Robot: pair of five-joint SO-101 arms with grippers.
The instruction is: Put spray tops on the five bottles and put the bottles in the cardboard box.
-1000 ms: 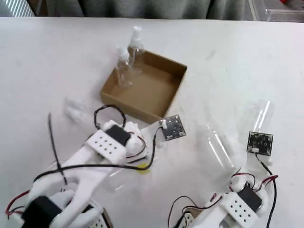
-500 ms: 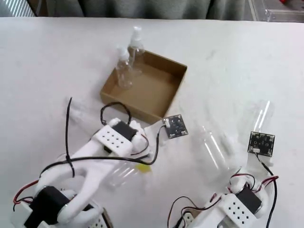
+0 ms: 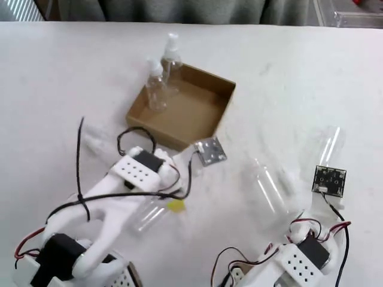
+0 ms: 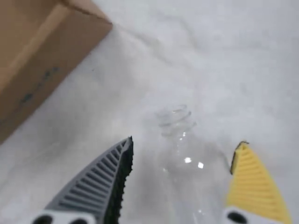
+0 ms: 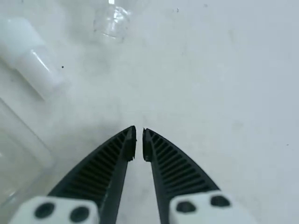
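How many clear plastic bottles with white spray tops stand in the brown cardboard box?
2. Both clear plastic bottles stand by the brown cardboard box's left wall: one nearer the camera, the other behind it. None seems hidden.

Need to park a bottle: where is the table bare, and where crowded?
Bare table lies beyond the cardboard box toward the far edge. The box floor is free except the corner holding two capped bottles. Crowded: in front of the box, where the left claw straddles a lying bottle, and around the loose bottles by the right arm.

White table (image 3: pixel 311 66) with a cardboard box (image 3: pixel 157 131) and clear bottles (image 3: pixel 270 186) lying on their sides
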